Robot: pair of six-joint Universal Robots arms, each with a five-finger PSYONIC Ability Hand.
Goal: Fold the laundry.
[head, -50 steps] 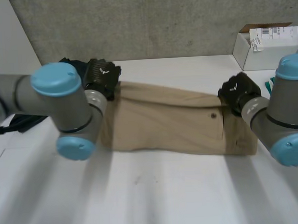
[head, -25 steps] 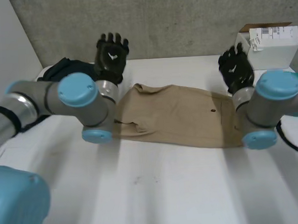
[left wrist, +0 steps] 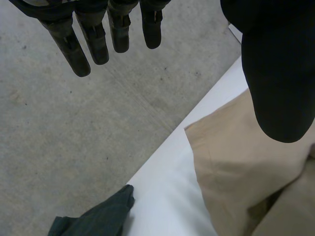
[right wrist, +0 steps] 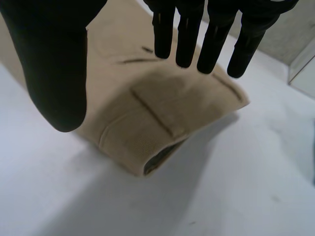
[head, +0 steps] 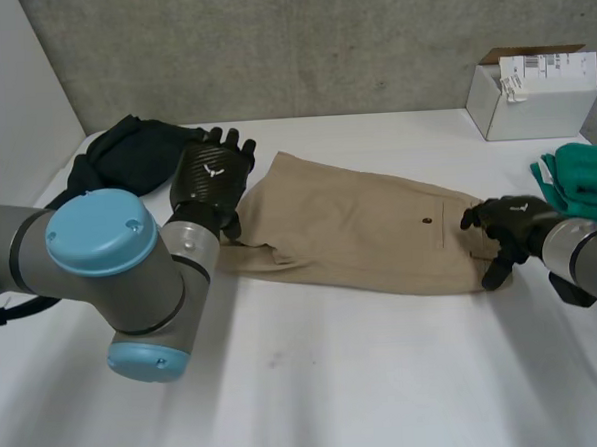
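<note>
Left hand (head: 208, 183) and right hand (head: 509, 226): fingers straight.

Robot lab or test bay, by look of it. Bare grey concrete wall (head: 319, 42) behind plain white table (head: 337, 382). White cardboard box (head: 533, 111) (shipping label on top) at far corner. Left arm (head: 100, 254) and right arm (head: 591, 258), grey with light-blue caps, over tan trousers (head: 359, 225) spread flat.

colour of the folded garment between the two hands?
Plain tan, no pattern. The trousers show best in the head view.
</note>
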